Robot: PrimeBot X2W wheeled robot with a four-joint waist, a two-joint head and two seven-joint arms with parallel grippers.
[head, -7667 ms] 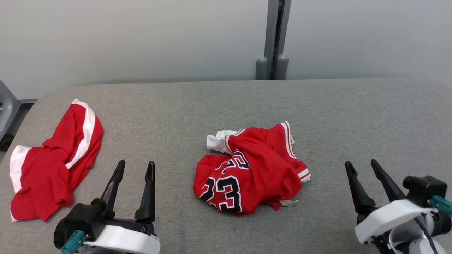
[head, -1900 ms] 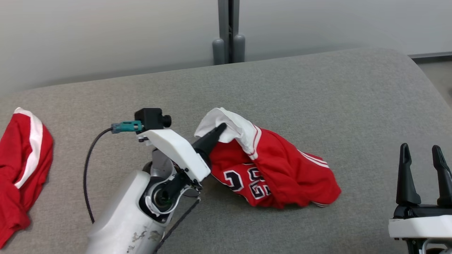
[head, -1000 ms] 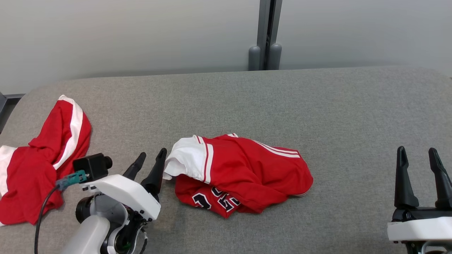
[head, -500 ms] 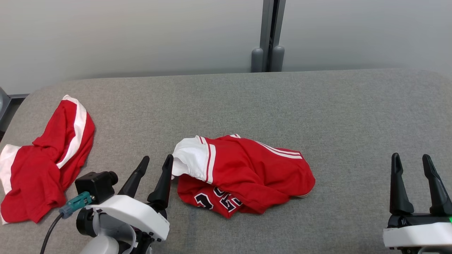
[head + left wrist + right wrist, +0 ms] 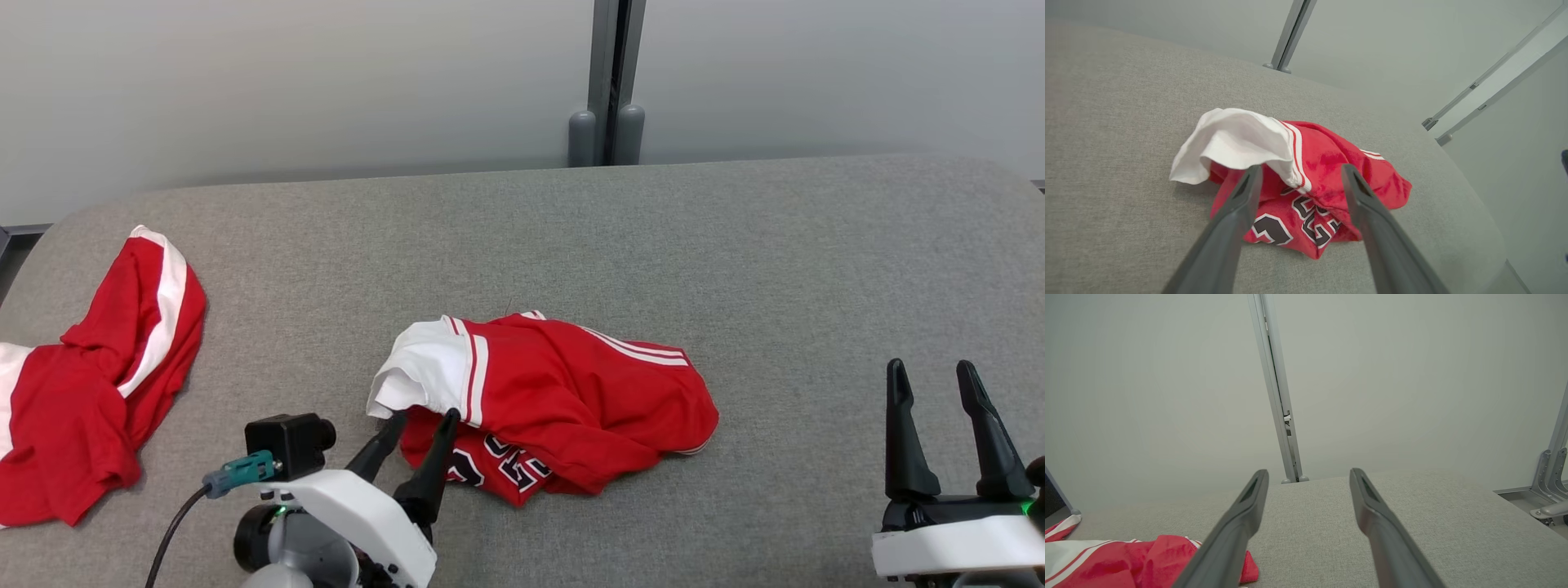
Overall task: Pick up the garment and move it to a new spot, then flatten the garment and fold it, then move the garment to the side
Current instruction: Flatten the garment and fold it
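The garment (image 5: 563, 400) is a red jersey with white trim and black-and-white numbers, crumpled in a heap at the middle of the grey padded table (image 5: 735, 245). A white flap sticks out at its left end. My left gripper (image 5: 424, 418) stands open at the heap's near left edge, fingertips just below the white flap; in the left wrist view the garment (image 5: 1323, 171) lies just beyond the spread fingers (image 5: 1241, 204). My right gripper (image 5: 932, 371) is open and holds nothing at the lower right, well clear of the garment (image 5: 1147, 559).
A second red cloth with a white stripe (image 5: 98, 376) lies bunched at the table's left edge. A grey post (image 5: 606, 82) stands behind the table against a pale wall. Bare grey table lies between the jersey and the right gripper.
My left gripper has moved right and closer to the jersey, its tips now under the white flap. The jersey lies differently now, its large number mostly hidden. The right gripper has moved a little right and up and turned to point more straight ahead.
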